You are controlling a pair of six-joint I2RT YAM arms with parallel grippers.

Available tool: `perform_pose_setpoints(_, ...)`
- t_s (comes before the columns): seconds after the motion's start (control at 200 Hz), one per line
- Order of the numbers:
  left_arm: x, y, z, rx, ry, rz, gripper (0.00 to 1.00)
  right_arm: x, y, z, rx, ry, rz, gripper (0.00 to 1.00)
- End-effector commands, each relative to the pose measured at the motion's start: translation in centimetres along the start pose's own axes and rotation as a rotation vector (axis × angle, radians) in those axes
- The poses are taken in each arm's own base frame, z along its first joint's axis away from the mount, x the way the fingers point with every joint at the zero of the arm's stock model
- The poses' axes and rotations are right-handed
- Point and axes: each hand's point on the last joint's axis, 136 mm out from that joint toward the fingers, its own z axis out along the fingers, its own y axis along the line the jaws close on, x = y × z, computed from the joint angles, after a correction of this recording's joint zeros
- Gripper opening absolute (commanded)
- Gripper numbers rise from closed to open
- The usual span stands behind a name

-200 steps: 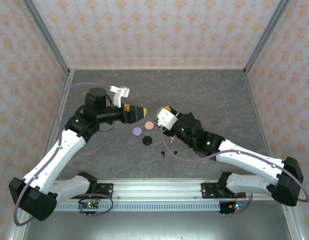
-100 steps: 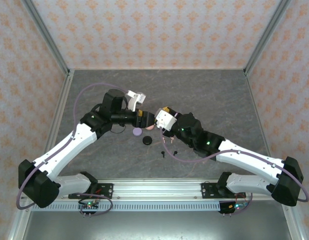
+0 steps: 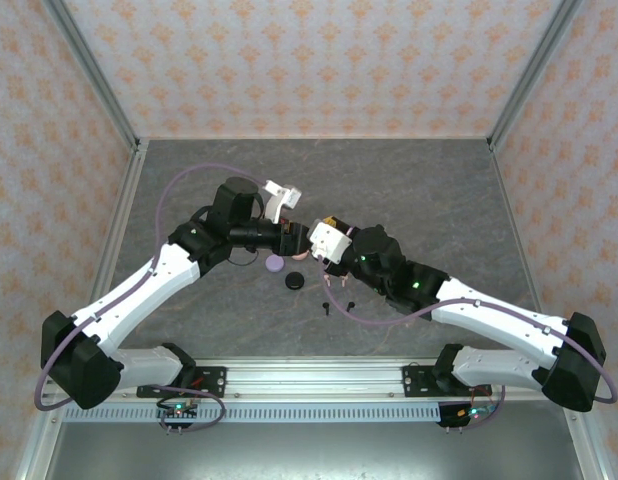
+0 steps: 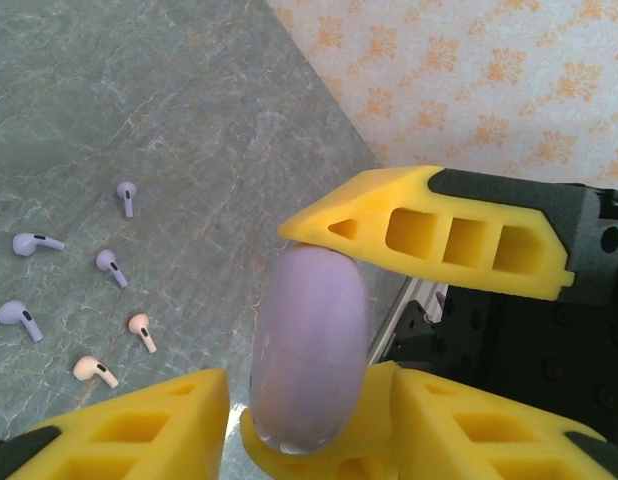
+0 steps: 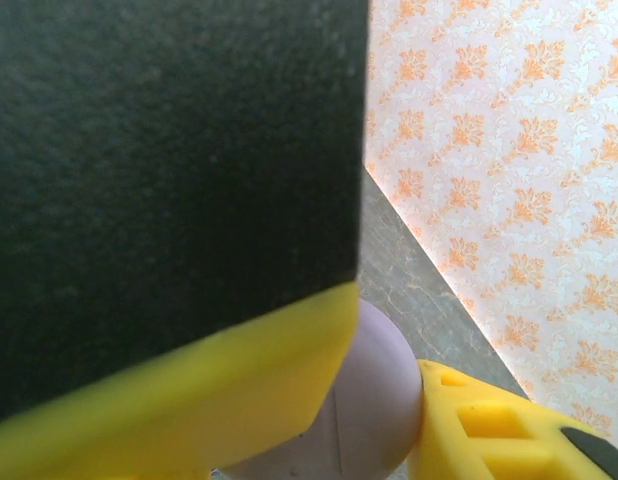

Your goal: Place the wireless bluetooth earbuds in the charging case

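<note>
A lilac charging case (image 4: 309, 340), seen edge-on and closed, is held above the table. My right gripper (image 5: 384, 370) is shut on it, and its yellow fingers (image 4: 419, 225) press the case from above and below in the left wrist view. My left gripper (image 4: 307, 385) straddles the same case, with a narrow gap still showing at its left finger (image 4: 139, 420). In the top view the two grippers meet tip to tip (image 3: 303, 240). Several lilac earbuds (image 4: 109, 265) and two pink ones (image 4: 141, 330) lie loose on the table. Two black earbuds lie nearer the arms.
A lilac disc (image 3: 274, 263), a black disc (image 3: 294, 282) and a partly hidden pink disc (image 3: 298, 256) lie just below the meeting grippers. Patterned walls enclose the grey table (image 3: 419, 190), whose back and right parts are bare.
My left arm has swung right to meet the right gripper, and its jaws have narrowed around the lilac case. The right arm has stayed almost still, holding the case.
</note>
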Motion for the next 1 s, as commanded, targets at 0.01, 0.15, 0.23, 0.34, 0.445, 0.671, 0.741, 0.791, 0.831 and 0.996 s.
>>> perform_pose_setpoints(0.01,-0.8,-1.6,-0.3,0.043,-0.010,0.065,0.41,-1.4,-0.7,-0.3,0.002,-0.030,0.022,0.40)
perform_pose_setpoints(0.15,-0.3,-1.6,-0.2,0.053,0.008,0.079,0.35,-1.6,-0.7,-0.3,-0.002,-0.037,0.032,0.40)
perform_pose_setpoints(0.23,0.0,-1.6,-0.2,0.053,0.017,0.091,0.32,-1.7,-0.7,-0.4,-0.003,-0.040,0.037,0.40)
perform_pose_setpoints(0.34,0.2,-1.5,-0.4,0.049,0.017,0.112,0.27,-1.6,-0.7,-0.4,-0.010,-0.030,0.043,0.41)
perform_pose_setpoints(0.445,0.1,-1.6,-0.6,0.051,-0.001,0.136,0.25,-1.5,-0.5,-0.6,-0.035,-0.015,0.063,0.46)
perform_pose_setpoints(0.671,-0.6,-1.4,-1.0,0.036,-0.086,0.197,0.23,-1.3,-0.3,-1.6,-0.093,-0.013,0.127,0.64)
perform_pose_setpoints(0.741,-0.8,-1.1,-1.1,0.020,-0.118,0.220,0.22,-1.4,-0.1,-2.3,-0.123,-0.018,0.152,0.73)
perform_pose_setpoints(0.791,-0.9,-0.9,-1.1,0.012,-0.138,0.240,0.22,-1.6,-0.1,-2.9,-0.149,-0.029,0.182,0.79)
perform_pose_setpoints(0.831,-1.0,-0.8,-1.2,0.008,-0.157,0.257,0.21,-1.8,-0.1,-3.5,-0.173,-0.045,0.213,0.85)
perform_pose_setpoints(0.996,-1.1,-1.4,-1.8,0.033,-0.235,0.356,0.20,-2.1,-0.7,-5.6,-0.264,-0.106,0.381,0.96)
